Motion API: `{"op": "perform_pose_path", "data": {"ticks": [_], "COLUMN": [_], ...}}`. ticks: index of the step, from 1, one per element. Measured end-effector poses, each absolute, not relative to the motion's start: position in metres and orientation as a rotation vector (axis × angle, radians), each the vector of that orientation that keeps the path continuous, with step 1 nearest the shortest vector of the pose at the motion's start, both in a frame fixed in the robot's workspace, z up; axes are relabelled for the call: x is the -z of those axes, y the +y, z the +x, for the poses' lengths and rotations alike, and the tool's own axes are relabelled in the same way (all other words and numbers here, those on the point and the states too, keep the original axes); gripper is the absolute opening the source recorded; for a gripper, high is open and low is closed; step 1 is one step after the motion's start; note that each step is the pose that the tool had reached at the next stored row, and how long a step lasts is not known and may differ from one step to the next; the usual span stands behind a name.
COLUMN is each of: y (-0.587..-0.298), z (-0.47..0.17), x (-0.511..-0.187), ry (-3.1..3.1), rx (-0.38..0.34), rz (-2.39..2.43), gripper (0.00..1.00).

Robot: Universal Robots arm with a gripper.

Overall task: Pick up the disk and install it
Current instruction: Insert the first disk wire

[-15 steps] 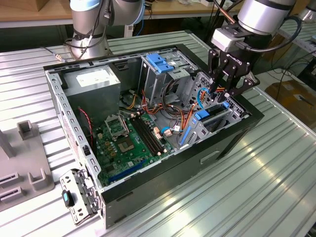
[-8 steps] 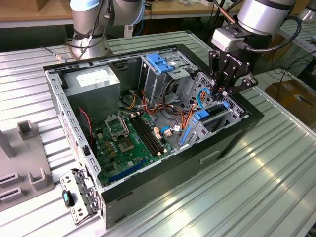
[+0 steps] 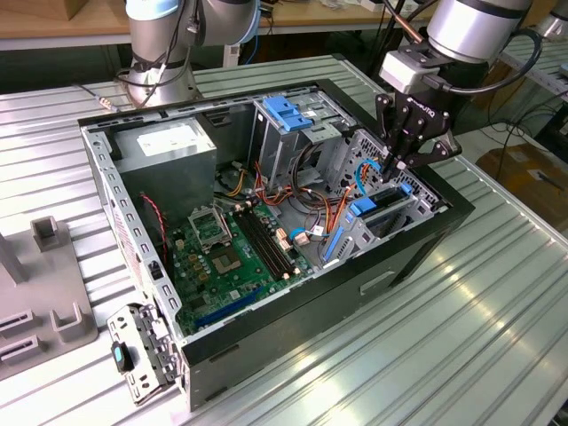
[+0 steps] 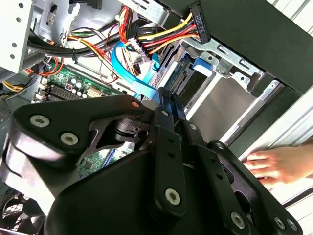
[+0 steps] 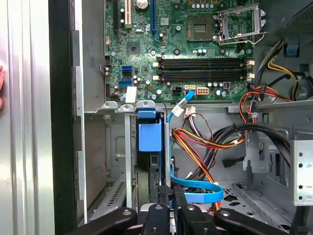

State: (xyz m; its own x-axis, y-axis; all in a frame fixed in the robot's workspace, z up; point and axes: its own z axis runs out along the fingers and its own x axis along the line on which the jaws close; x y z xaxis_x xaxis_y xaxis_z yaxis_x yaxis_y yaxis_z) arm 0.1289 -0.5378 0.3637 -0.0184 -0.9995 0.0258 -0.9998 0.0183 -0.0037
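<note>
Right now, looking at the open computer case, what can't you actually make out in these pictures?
- The disk: in the first wrist view it stands edge-on in its bay, so its labelled face is hidden.
- The hand: in the exterior view, too small to tell whether it touches the disk; in both wrist views its own black body blocks the contact.
- A person's hand in the second wrist view: cut off by the picture's edge.
- The grey power-supply box: its far side is behind the case wall.
</note>
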Motion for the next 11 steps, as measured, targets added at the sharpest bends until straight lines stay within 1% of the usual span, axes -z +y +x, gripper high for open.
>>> {"op": "perform_pose_path", "data": {"ticks": [11], "y": [-0.5382], "z": [0.1237], "x": [-0.362], "ry": [-2.202], "rx": [-0.062], "rz": [2.245], "gripper": [0.16]}}
